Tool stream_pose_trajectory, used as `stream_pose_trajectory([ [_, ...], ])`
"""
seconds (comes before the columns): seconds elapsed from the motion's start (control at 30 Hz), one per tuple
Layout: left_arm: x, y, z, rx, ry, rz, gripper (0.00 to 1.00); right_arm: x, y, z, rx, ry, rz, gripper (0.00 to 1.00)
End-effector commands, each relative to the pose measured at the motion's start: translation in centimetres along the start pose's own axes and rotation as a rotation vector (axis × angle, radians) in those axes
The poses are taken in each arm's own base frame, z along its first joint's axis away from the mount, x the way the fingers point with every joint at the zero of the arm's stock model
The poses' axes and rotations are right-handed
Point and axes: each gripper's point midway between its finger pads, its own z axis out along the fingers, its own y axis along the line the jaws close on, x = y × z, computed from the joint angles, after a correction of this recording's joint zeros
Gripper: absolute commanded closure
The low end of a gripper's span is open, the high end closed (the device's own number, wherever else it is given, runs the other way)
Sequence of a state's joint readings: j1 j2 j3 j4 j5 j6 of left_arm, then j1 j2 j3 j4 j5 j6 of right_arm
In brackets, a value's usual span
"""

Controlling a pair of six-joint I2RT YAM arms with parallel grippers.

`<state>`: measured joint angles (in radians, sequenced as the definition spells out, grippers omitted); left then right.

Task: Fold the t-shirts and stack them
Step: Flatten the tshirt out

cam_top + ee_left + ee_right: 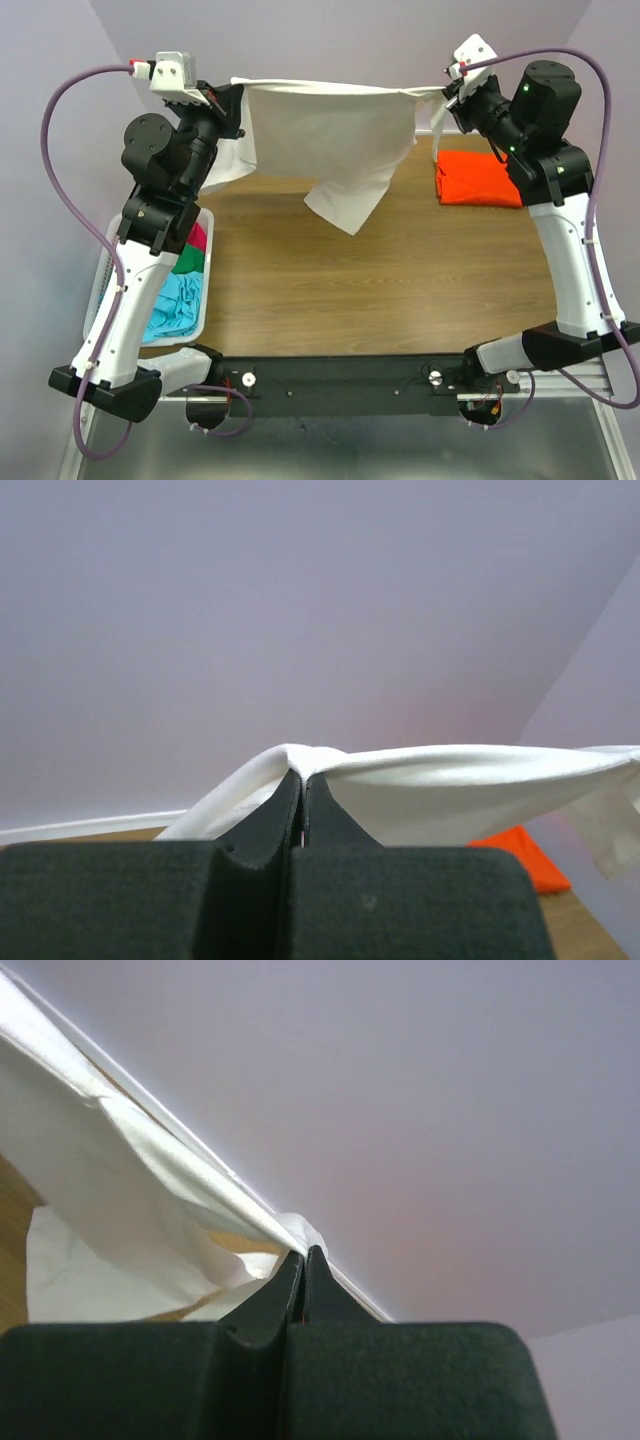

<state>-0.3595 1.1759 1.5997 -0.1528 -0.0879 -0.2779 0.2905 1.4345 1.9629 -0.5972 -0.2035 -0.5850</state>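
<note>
We see both jaws pinched tight — left gripper [241, 98] and right gripper [447, 96] each grip 1 upper corner of cream-white t-shirt [330, 135], hung stretched above table [350, 290]; orange t-shirt [478, 178] lies folded on table, far right.

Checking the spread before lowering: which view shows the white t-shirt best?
Top external: the white t-shirt shows almost whole, stretched between both arms' jaws, its lower part hanging over the table. Each wrist view shows only the pinched edge at shut jaws and some nearby cloth.
</note>
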Motion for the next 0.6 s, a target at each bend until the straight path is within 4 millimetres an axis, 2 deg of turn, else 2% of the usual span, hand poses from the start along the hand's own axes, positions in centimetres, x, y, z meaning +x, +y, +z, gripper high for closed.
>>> stream_pose_trajectory([
  [0.0,-1.9,-2.5,-2.0,0.162,-0.054,0.017,1.0,-0.2,-1.0,-3.8,0.052,0.014,-0.06,0.99],
  [0.1,-2.2,-4.4,-3.4,0.269,-0.059,0.021,1.0,0.1,-1.1,-6.0,0.048,0.046,-0.079,1.0],
  [0.13,-2.3,-5.4,-4.6,0.33,-0.058,0.021,1.0,-0.3,-1.2,-6.9,0.042,0.039,-0.089,0.99],
  [0.2,-2.6,-6.6,-6.2,0.4,-0.065,0.017,1.0,-2.3,-1.8,-9.7,0.033,-0.016,-0.104,1.0],
  [0.27,-3.6,-7.9,-8.7,0.478,-0.089,0.008,1.0,-2.7,-1.9,-11.9,0.02,-0.017,-0.106,0.99],
  [0.3,-4.1,-8.4,-9.6,0.507,-0.101,0.005,1.0,-4.1,-1.6,-13.2,-0.004,-0.056,-0.113,1.0],
  [0.33,-5.1,-9.2,-11.3,0.557,-0.122,0.006,1.0,-4.6,-1.7,-13.8,-0.005,-0.07,-0.113,1.0],
  [0.4,-6.8,-10.1,-13.1,0.602,-0.156,-0.011,1.0,-5.6,-2.1,-14.9,0.001,-0.096,-0.121,1.0],
  [0.43,-8.1,-10.8,-14.6,0.644,-0.187,-0.007,1.0,-6.4,-2.7,-15.5,0.021,-0.114,-0.123,1.0],
  [0.5,-8.8,-11.3,-15.8,0.673,-0.198,-0.022,1.0,-7.4,-2.9,-16.1,0.029,-0.139,-0.129,1.0],
  [0.57,-9.0,-11.4,-16.8,0.686,-0.209,-0.049,1.0,-7.4,-3.6,-16.0,0.046,-0.14,-0.12,1.0],
])
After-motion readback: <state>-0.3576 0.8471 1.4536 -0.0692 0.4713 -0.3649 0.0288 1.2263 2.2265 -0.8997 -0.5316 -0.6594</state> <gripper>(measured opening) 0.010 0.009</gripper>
